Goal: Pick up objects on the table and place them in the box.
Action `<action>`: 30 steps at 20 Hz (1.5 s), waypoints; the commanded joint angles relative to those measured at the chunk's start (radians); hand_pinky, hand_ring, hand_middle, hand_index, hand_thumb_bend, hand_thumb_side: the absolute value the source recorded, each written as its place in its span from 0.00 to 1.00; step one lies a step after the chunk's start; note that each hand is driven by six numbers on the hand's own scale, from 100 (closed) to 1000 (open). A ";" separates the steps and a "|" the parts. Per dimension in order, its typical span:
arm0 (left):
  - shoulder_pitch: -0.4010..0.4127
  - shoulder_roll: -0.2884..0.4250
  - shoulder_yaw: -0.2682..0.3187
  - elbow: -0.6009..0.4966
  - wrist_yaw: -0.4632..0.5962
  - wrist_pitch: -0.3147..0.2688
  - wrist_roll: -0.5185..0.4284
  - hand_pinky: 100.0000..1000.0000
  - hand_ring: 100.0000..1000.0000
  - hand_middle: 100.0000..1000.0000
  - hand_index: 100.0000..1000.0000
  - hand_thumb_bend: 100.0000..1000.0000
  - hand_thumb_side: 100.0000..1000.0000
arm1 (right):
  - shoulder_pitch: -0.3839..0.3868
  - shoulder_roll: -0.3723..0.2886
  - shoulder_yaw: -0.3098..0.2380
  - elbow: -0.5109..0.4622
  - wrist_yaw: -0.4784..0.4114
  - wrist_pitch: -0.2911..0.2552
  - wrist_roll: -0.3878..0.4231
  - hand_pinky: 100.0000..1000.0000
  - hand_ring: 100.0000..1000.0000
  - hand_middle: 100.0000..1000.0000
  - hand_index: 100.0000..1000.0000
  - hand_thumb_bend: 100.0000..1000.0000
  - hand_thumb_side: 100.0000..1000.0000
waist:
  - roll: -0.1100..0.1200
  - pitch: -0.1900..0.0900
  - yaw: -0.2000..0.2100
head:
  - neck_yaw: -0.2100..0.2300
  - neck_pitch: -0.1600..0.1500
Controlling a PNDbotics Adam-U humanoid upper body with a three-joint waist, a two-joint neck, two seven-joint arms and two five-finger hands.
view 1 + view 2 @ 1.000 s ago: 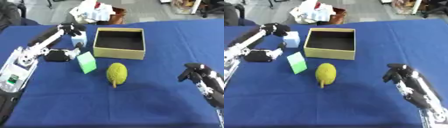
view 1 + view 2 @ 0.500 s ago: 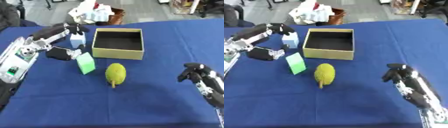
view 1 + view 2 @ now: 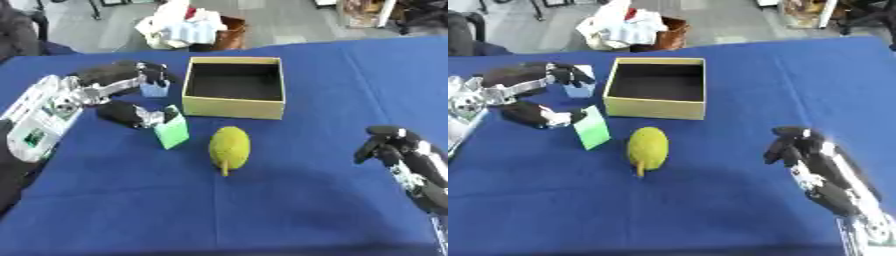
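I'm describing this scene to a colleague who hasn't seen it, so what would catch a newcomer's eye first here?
Probably the bumpy yellow-green fruit lying near the middle of the blue table, just in front of the open, empty yellow box. Next, the left hand at the far left, reaching over a small light blue object, with a bright green block standing tilted close by. The right hand hangs idle at the right edge.

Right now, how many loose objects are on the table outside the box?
3: a light blue item by the left hand, a green block leaning beside it, and a yellow-green fruit before the box.
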 commanded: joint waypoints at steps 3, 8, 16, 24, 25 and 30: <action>-0.024 0.013 -0.004 0.073 -0.062 -0.006 0.003 0.78 0.77 0.82 0.92 0.38 0.90 | -0.007 -0.016 -0.004 -0.019 0.003 -0.002 -0.001 0.52 0.55 0.50 0.75 0.00 0.40 | 0.013 -0.027 -0.001 | -0.010 -0.001; -0.034 -0.006 -0.010 0.127 -0.139 0.005 0.028 0.78 0.76 0.81 0.92 0.37 0.83 | -0.007 -0.016 -0.003 -0.019 0.003 -0.002 0.000 0.52 0.55 0.50 0.75 0.00 0.40 | 0.013 -0.028 -0.001 | -0.016 -0.004; -0.046 -0.049 -0.022 0.206 -0.268 0.021 0.098 0.78 0.77 0.81 0.92 0.38 0.72 | -0.008 -0.015 -0.003 -0.018 0.003 -0.002 0.000 0.52 0.55 0.50 0.75 0.00 0.40 | 0.011 -0.028 -0.003 | -0.025 -0.004; -0.055 -0.091 -0.028 0.266 -0.336 0.026 0.152 0.76 0.75 0.78 0.90 0.32 0.63 | -0.008 -0.014 -0.003 -0.019 0.002 -0.002 0.000 0.52 0.55 0.50 0.75 0.00 0.40 | 0.010 -0.027 -0.004 | -0.030 -0.005; -0.056 -0.095 -0.029 0.270 -0.340 0.026 0.155 0.76 0.75 0.78 0.90 0.32 0.63 | -0.008 -0.014 -0.002 -0.019 0.002 -0.002 0.000 0.52 0.55 0.50 0.75 0.00 0.40 | 0.010 -0.027 -0.004 | -0.030 -0.005; -0.059 -0.117 -0.032 0.290 -0.352 0.030 0.172 0.73 0.68 0.70 0.83 0.25 0.53 | -0.009 -0.013 -0.002 -0.018 0.002 -0.002 0.000 0.52 0.55 0.50 0.75 0.00 0.40 | 0.009 -0.026 -0.005 | -0.030 -0.006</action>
